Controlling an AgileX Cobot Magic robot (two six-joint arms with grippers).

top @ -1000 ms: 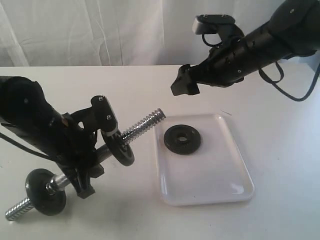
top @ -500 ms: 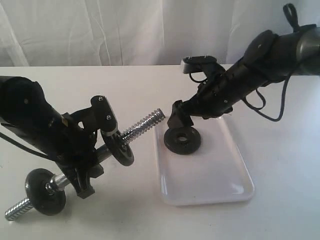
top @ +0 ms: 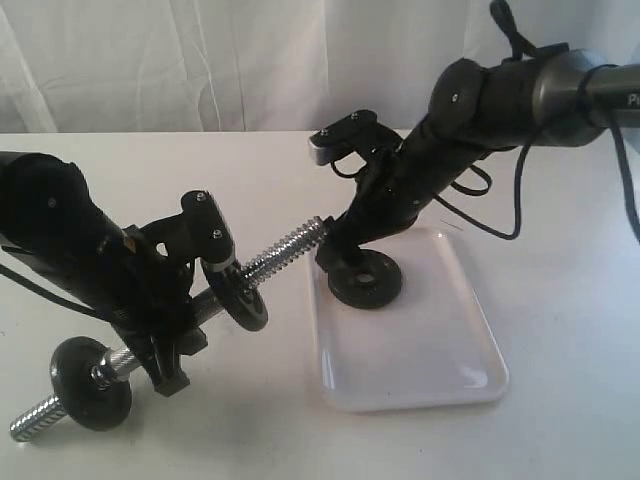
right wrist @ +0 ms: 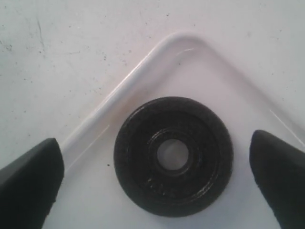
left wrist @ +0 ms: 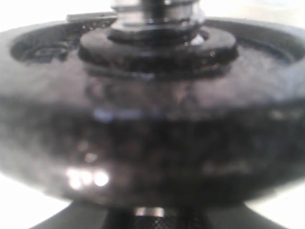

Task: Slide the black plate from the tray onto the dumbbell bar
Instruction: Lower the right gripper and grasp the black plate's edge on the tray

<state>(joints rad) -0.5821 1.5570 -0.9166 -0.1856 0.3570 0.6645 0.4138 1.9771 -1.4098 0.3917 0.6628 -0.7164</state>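
The black plate [top: 366, 278] lies flat in the tray's far left corner, centre hole up. My right gripper [top: 343, 250] hangs close over it, open. In the right wrist view its two fingers [right wrist: 31, 181] stand either side of the black plate [right wrist: 173, 155], apart from it. The dumbbell bar [top: 288, 247] slants up from the table, its threaded free end pointing at the tray [top: 440, 370]. My left gripper [top: 185, 305] is shut on the bar's middle, between two mounted black discs [top: 237, 295]. One disc [left wrist: 152, 119] fills the left wrist view and hides the jaws.
The bar's lower threaded end and its other disc [top: 92, 383] rest near the table's front left. White tabletop [top: 560, 300] lies to the right of the tray. A white curtain [top: 200, 60] hangs behind. The tray's rim [right wrist: 138, 71] curves close beside the plate.
My right gripper has come down and to the left, from high over the tray to just above the black plate. The left arm and the bar have not moved.
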